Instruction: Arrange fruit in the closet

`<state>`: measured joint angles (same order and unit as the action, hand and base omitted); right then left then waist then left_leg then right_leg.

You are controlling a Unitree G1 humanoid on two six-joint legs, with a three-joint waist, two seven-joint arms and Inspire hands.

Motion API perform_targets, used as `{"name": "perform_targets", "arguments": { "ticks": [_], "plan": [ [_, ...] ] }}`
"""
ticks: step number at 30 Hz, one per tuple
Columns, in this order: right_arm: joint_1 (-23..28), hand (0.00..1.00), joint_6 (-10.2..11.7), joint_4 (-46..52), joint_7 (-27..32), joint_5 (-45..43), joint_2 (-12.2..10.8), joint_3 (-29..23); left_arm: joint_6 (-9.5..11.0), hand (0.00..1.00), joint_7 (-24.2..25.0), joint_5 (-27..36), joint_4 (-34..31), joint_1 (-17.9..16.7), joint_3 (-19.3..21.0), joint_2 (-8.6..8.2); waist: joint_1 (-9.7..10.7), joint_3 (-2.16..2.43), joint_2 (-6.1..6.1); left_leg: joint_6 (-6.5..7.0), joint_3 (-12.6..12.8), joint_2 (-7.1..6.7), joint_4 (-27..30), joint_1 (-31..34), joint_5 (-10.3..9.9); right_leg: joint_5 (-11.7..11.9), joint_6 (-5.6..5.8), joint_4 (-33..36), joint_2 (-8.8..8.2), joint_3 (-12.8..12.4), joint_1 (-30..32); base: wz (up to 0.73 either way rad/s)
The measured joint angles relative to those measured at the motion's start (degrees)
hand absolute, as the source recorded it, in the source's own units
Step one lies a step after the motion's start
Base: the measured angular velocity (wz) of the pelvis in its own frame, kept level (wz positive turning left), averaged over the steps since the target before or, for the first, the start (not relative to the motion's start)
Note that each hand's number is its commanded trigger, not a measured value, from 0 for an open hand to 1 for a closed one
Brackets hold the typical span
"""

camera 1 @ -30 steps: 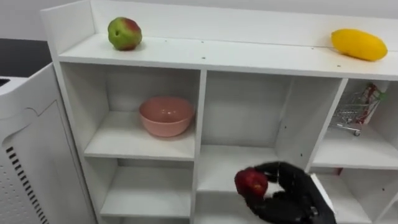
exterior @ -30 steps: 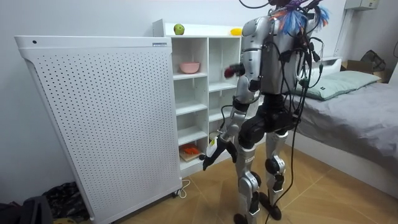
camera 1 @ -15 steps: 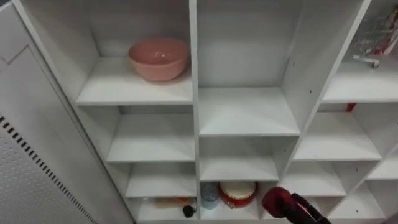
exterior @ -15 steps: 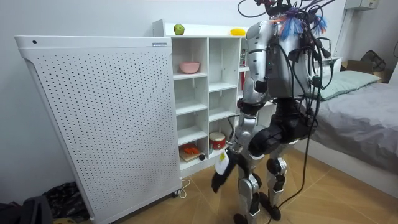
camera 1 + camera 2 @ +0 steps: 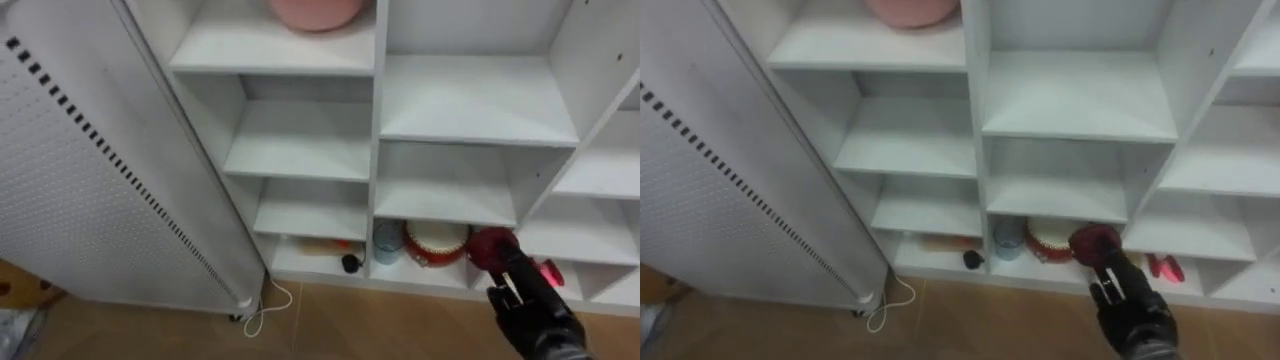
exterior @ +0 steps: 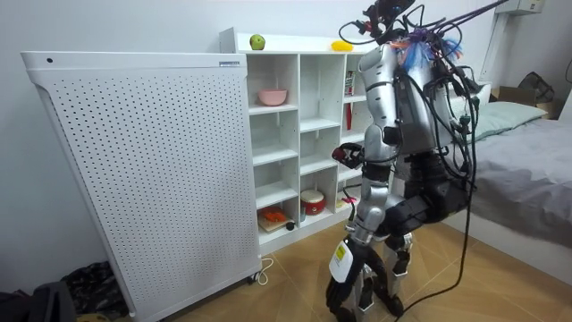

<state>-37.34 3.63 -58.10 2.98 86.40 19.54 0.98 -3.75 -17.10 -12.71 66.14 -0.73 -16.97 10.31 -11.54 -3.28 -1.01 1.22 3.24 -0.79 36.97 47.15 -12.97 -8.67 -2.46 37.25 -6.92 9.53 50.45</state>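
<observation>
My right hand (image 5: 530,305) is shut on a red apple (image 5: 489,246), held out in front of the white shelf unit (image 5: 375,130). The right eye view has the same apple (image 5: 1095,241) above the black hand (image 5: 1130,312). From the room view, I stand bent forward at the shelf unit (image 6: 299,134) with the apple (image 6: 342,153) at mid height. My left hand (image 6: 334,295) hangs low near my knees. A green apple (image 6: 257,42) and a yellow fruit (image 6: 339,46) lie on the unit's top.
A pink bowl (image 5: 315,10) sits on an upper left shelf. The bottom compartments hold a red and white round container (image 5: 435,243), a bluish cup (image 5: 387,240) and small items. A white perforated panel (image 5: 80,150) stands on the left, a bed (image 6: 518,152) on the room view's right.
I have bent down, so the eye views now look at the lower shelves and floor. My right hand has carried the red apple down to mid height.
</observation>
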Motion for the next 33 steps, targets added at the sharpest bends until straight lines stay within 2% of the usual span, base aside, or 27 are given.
{"name": "perform_targets", "arguments": {
  "ticks": [6,9,12,14,17,21,24,25,26,28,29,30,31,33],
  "plan": [
    [-5.13,1.0,0.02,0.05,0.77,3.96,0.91,-1.26,-0.37,0.0,-0.05,1.94,-1.37,0.05,-0.03,0.06,-1.62,0.06,0.1,0.12,-0.26,0.05,3.58,5.01,-0.59,-0.57,-0.75,3.45,-0.18,-0.09,4.89,0.02],
    [-6.02,1.0,0.02,0.08,1.39,4.66,1.28,-1.38,-0.62,0.0,-0.07,2.03,-2.02,0.05,-0.02,0.33,-1.77,0.08,0.13,0.18,-0.33,0.05,5.47,6.69,-1.31,-1.78,-0.95,5.59,-0.84,0.36,6.39,0.14],
    [-6.53,1.0,0.36,2.82,3.75,4.56,1.94,-2.68,-0.37,0.0,-0.23,2.04,-2.24,0.04,0.02,0.46,-2.87,0.18,0.27,0.24,-0.41,0.16,8.23,9.25,-2.3,-2.8,-1.09,8.02,-1.23,0.63,8.71,0.03],
    [-7.77,1.0,0.79,3.01,4.73,4.54,2.54,-2.68,-0.26,0.0,-0.32,2.05,-2.3,0.04,0.02,0.98,-2.88,0.22,0.33,0.39,-0.38,-0.04,9.34,10.3,-2.6,-3.25,-1.45,9.54,-2.27,1.39,9.69,0.11],
    [-9.99,1.0,1.88,3.01,6.75,4.4,3.19,-2.97,0.03,0.0,-0.84,2.63,-3.08,-0.01,-0.01,2.14,-2.82,0.28,0.43,0.44,-0.29,-0.05,11.6,11.54,-3.19,-4.25,-1.56,12.0,-2.87,1.64,10.73,0.15],
    [-12.53,1.0,1.88,3.01,7.64,4.61,4.01,-2.97,0.13,0.0,-1.55,4.35,-5.23,-1.67,-0.03,2.97,-2.87,0.34,0.53,0.48,-0.3,-0.01,14.44,12.37,-4.48,-5.68,-1.43,14.79,-3.13,1.42,11.4,0.02],
    [-13.7,1.0,1.98,3.14,8.33,4.3,5.06,-3.85,0.08,0.0,-1.86,4.35,-8.58,-4.7,-0.03,3.96,-2.85,0.39,0.56,0.52,-0.29,-0.04,16.27,12.79,-5.16,-6.69,-1.46,16.64,-3.67,1.61,11.72,0.06],
    [-13.8,1.0,2.03,3.24,8.64,4.29,5.16,-4.2,0.09,0.0,-2.2,4.35,-8.94,-5.12,-0.02,4.02,-2.85,0.5,0.54,0.53,-0.29,-0.01,16.54,12.95,-5.24,-6.81,-1.44,16.82,-3.68,1.62,11.83,0.06],
    [-14.09,1.0,2.35,3.51,9.26,4.31,5.29,-4.68,0.05,0.0,-2.51,4.35,-9.0,-5.59,-0.02,4.03,-2.85,0.9,0.52,0.55,-0.27,0.01,16.86,13.45,-5.41,-6.87,-1.41,17.15,-3.74,1.6,12.31,0.04],
    [-14.59,1.0,2.97,4.26,10.2,4.31,5.46,-4.72,0.05,0.0,-2.51,4.35,-9.0,-5.9,-0.02,4.05,-2.86,0.92,0.56,0.56,-0.28,0.02,17.4,13.87,-5.42,-6.9,-1.46,17.65,-3.88,1.67,12.68,0.0],
    [-14.6,0.73,3.02,4.74,10.61,4.31,5.47,-4.72,0.05,0.0,-2.51,4.33,-8.99,-6.0,-0.02,4.11,-2.8,0.93,0.56,0.56,-0.36,0.03,17.63,14.0,-5.42,-6.92,-1.49,17.81,-3.89,1.74,12.7,0.0],
    [-14.6,0.2,3.06,4.99,10.88,4.31,5.47,-4.72,0.05,0.0,-2.51,4.33,-8.98,-6.01,-0.02,4.11,-2.8,0.93,0.57,0.56,-0.39,0.04,17.73,14.05,-5.42,-6.92,-1.5,17.87,-3.89,1.75,12.7,0.0],
    [-14.61,0.0,3.12,5.44,11.39,4.31,5.47,-4.72,0.06,0.0,-2.51,4.32,-8.97,-6.01,-0.02,4.12,-2.82,0.93,0.57,0.56,-0.41,0.06,17.83,14.11,-5.41,-6.92,-1.49,17.88,-3.89,1.77,12.7,0.0],
    [-14.6,0.0,3.24,6.76,13.05,4.1,5.46,-4.69,0.07,0.0,-2.52,4.32,-8.97,-6.15,-0.02,4.29,-2.92,0.93,0.57,0.58,-0.35,0.13,17.94,14.14,-5.42,-6.8,-1.48,17.85,-3.86,1.74,12.73,-0.03]
  ]
}}
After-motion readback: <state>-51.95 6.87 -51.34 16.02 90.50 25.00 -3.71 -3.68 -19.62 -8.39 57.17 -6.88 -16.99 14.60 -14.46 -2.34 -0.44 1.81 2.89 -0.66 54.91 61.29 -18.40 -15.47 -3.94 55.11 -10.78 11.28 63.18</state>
